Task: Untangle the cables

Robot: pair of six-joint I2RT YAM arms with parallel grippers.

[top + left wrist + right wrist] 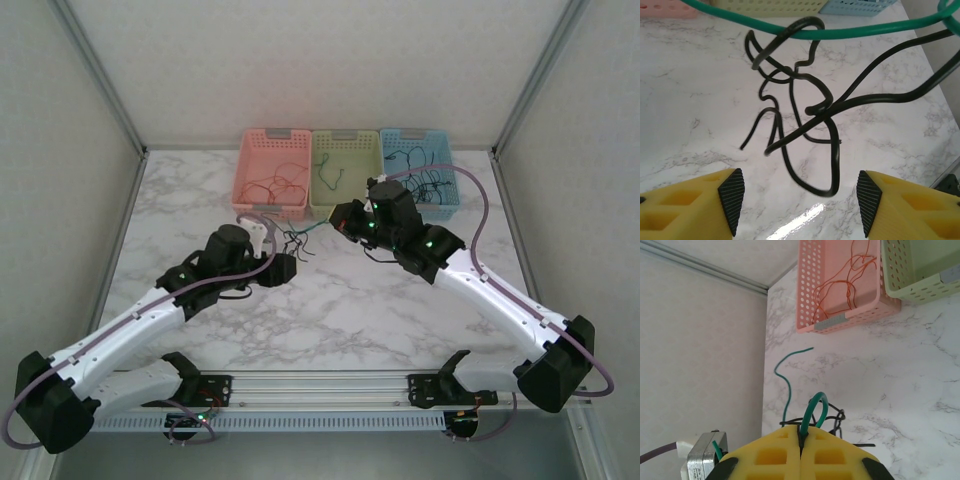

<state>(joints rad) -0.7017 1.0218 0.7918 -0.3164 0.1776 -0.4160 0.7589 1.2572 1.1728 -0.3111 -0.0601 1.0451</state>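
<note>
Looking across the marble table (pixel 340 320), I see three baskets side by side along its far edge: the pink basket (pixel 243 175) on the left, the green basket (pixel 345 135) in the middle and the blue basket (pixel 415 133) on the right. Red cables (pixel 278 186) lie in the pink basket, one green strand (pixel 330 175) lies in the green basket, and black cables (pixel 425 180) lie in the blue basket.

Both my arms reach in from the near edge and meet just in front of the pink and green baskets. The tangle (pixel 298 240) sits between them, near the nearer walls of those two baskets.

My left gripper (pixel 800 200) stands with its jaws well apart and holds nothing. Its black pads (pixel 732 197) flank a bare patch of marble. Just beyond them is a knot of black cable (pixel 815 109), looped over itself several times, with two black strands leading off to the right. I cannot tell whether the knot rests on the table or hangs just above it.

My right gripper (pixel 801 435) is pressed fully together on the green cable (pixel 817 396). A small loop of it stands up out of the seam between my yellow fingers. From the left wrist view this green cable runs across above the black knot. A free green end curls away toward the pink basket.
</note>
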